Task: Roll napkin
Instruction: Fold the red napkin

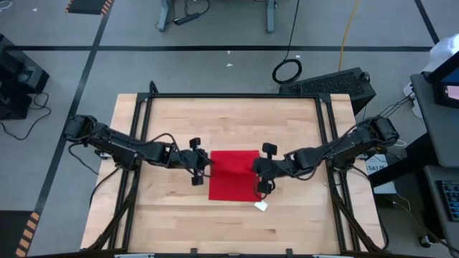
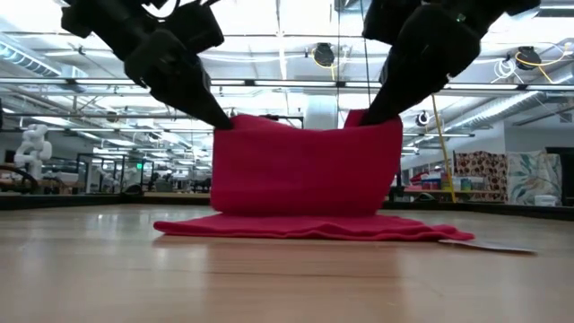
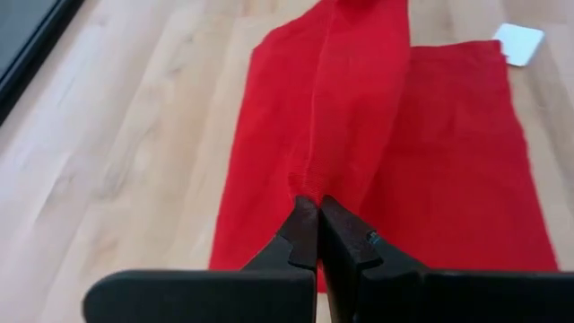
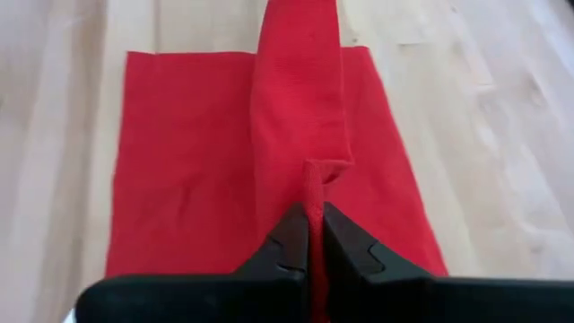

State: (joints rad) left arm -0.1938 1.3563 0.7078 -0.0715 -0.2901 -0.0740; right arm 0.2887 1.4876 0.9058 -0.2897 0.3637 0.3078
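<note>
Napkin [image 2: 305, 170] pinched between both hands

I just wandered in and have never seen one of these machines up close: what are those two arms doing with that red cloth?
The two arms are working on a red napkin on the wooden table. The left gripper and the right gripper are each shut on an opposite end of one edge and hold it above the table, so part of the cloth hangs like a curtain while the rest lies flat. A small white tag lies at one corner. No roll has formed yet.
</note>
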